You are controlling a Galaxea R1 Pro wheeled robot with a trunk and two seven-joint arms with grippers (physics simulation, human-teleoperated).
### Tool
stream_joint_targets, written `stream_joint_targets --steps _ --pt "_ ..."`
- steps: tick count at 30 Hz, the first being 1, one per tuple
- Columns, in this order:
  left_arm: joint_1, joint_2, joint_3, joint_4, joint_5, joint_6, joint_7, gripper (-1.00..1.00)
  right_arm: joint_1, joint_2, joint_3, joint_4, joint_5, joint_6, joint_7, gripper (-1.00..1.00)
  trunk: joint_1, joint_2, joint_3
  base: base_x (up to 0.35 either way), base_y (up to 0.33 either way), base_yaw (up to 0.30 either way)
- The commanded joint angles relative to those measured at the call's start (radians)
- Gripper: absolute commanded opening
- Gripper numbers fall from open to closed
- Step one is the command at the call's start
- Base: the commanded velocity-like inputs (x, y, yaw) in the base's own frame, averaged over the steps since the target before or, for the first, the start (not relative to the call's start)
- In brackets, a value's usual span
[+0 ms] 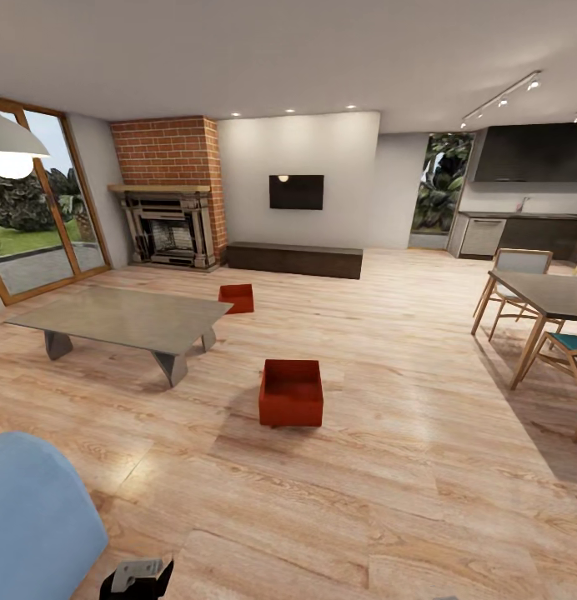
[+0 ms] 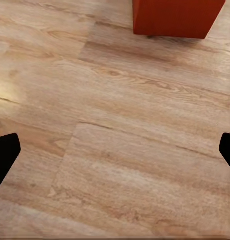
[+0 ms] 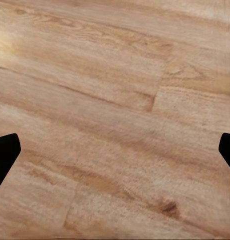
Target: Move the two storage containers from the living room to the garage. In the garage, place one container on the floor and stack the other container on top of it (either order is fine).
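Both tools are spread wide and carry nothing: the left tool (image 2: 115,150) and right tool (image 3: 115,150) each show dark fingertips at opposite frame edges, with light wood plank floor (image 3: 115,100) between them. Part of the left arm (image 1: 138,577) appears at the bottom of the head view, beside a blue sofa corner (image 1: 34,517). Ahead, the near storage container (image 1: 290,392) stands upright on the planks, open top up. The far storage container (image 1: 237,297) sits beyond it, just beside the low grey table (image 1: 122,317). Farthest back are the brick fireplace (image 1: 168,200), wall TV (image 1: 296,192) and, to the right, the kitchen.
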Motion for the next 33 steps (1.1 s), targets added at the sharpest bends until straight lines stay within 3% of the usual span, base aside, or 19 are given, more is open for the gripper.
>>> stream_joint_targets --steps 1,10,23,33 --pt "-0.001 -0.001 0.008 0.003 -0.004 -0.003 -0.009 1.0 -0.003 0.001 -0.004 0.008 -0.001 -0.002 -0.01 1.0 0.0 -0.001 -0.001 0.0 0.0 0.0" --pt "-0.001 -0.001 0.008 0.017 -0.005 -0.002 -0.01 1.0 -0.019 0.008 -0.003 0.049 -0.004 0.001 -0.082 1.0 0.0 -0.001 -0.001 0.0 0.0 0.0" --pt "-0.001 -0.001 0.009 0.018 -0.005 -0.002 -0.011 1.0 -0.024 0.01 -0.003 0.068 -0.006 -0.001 -0.086 1.0 0.0 -0.001 -0.001 0.007 0.0 0.0" --pt "-0.001 -0.001 0.009 0.018 -0.004 -0.002 -0.011 1.0 -0.024 0.01 -0.003 0.067 -0.006 -0.003 -0.085 1.0 0.0 -0.001 -0.001 0.247 0.0 0.0"
